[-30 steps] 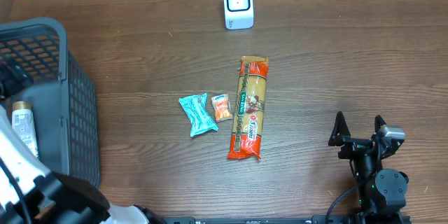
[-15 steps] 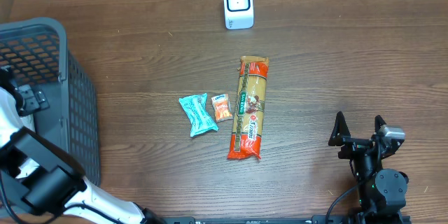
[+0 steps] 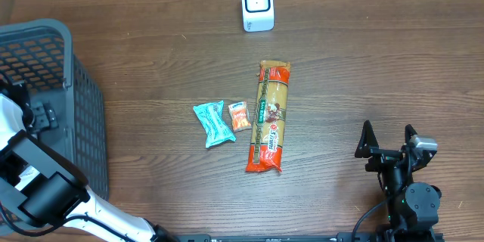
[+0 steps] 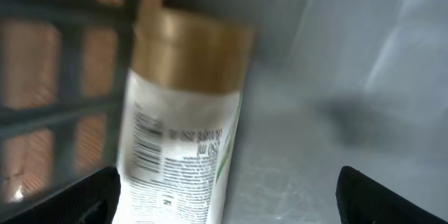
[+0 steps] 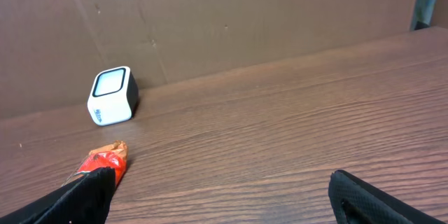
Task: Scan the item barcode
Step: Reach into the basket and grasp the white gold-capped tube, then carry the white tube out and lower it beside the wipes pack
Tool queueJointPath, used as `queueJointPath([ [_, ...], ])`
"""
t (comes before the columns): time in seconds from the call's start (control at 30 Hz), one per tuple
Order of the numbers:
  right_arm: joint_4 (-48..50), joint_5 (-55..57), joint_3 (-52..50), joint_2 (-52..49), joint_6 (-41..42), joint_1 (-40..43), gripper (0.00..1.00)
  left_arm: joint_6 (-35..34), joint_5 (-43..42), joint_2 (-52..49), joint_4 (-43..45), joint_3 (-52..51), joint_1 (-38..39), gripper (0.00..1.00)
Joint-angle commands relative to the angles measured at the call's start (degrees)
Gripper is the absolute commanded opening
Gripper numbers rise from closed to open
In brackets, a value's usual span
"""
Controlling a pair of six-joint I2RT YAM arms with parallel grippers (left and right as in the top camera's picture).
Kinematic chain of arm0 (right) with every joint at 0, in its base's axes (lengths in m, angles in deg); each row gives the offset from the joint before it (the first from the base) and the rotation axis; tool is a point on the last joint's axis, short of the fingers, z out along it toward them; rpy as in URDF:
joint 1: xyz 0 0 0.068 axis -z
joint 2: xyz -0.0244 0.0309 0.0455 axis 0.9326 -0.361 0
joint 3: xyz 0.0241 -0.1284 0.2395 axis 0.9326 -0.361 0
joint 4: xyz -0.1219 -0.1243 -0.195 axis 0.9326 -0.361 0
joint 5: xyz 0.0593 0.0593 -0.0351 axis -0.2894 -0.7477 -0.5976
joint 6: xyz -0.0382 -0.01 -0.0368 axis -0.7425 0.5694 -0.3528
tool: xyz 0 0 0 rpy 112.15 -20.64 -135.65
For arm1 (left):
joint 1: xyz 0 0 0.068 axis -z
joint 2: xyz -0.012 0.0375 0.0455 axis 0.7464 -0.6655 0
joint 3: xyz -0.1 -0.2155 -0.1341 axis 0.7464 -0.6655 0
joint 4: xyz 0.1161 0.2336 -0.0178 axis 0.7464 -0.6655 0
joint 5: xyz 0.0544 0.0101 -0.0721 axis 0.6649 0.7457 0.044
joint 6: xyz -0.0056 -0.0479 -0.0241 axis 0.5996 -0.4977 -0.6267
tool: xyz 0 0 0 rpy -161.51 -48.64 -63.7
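A white bottle [image 4: 182,147] with a gold cap [image 4: 192,49] lies on the grey floor of the basket [image 3: 85,121], its barcode [image 4: 145,147] facing up. My left gripper [image 4: 227,199] hangs open over it inside the basket, the bottle close to the left fingertip [image 4: 91,196] and well apart from the right one. From overhead the left arm [image 3: 30,132] hides the bottle. The white scanner [image 3: 257,5] stands at the table's far edge. My right gripper [image 3: 388,132] rests open and empty near the front right.
A long orange pasta pack [image 3: 271,116] lies mid-table, with a teal packet [image 3: 214,123] and a small orange packet [image 3: 240,115] to its left. In the right wrist view the scanner [image 5: 112,96] stands before a cardboard wall, and the pasta pack's end [image 5: 101,164] shows by the left finger.
My left arm has swung down into the basket and now covers the bottle, which showed from overhead a second ago. The right arm has not moved.
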Motion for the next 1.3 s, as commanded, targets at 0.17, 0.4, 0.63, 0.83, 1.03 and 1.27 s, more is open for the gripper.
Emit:
queueJointPath([
  [0.17,-0.5,1.03,1.07,0.55,-0.33,0.0,1.0,-0.33,3.61,-0.5,3.98,-6.58,-1.79,0.86],
  [0.4,-0.5,1.03,1.07,0.55,-0.33,0.0,1.0,-3.65,-1.38,-0.5,4.46,-8.37,-1.79,0.15],
  [0.63,-0.5,1.03,1.07,0.55,-0.35,0.0,1.0,-3.67,-3.45,0.39,3.19,-7.82,-1.53,0.04],
  [0.83,-0.5,1.03,1.07,0.55,-0.33,0.0,1.0,-8.74,-11.69,7.34,-0.35,-0.22,-0.74,0.04],
  [1.03,-0.5,1.03,1.07,0.55,-0.33,0.0,1.0,-15.43,-23.37,15.04,-6.67,12.33,-0.26,0.04],
  [1.27,-0.5,1.03,1.07,0.55,-0.33,0.0,1.0,-18.08,-29.4,28.11,-9.53,18.86,3.52,0.04],
])
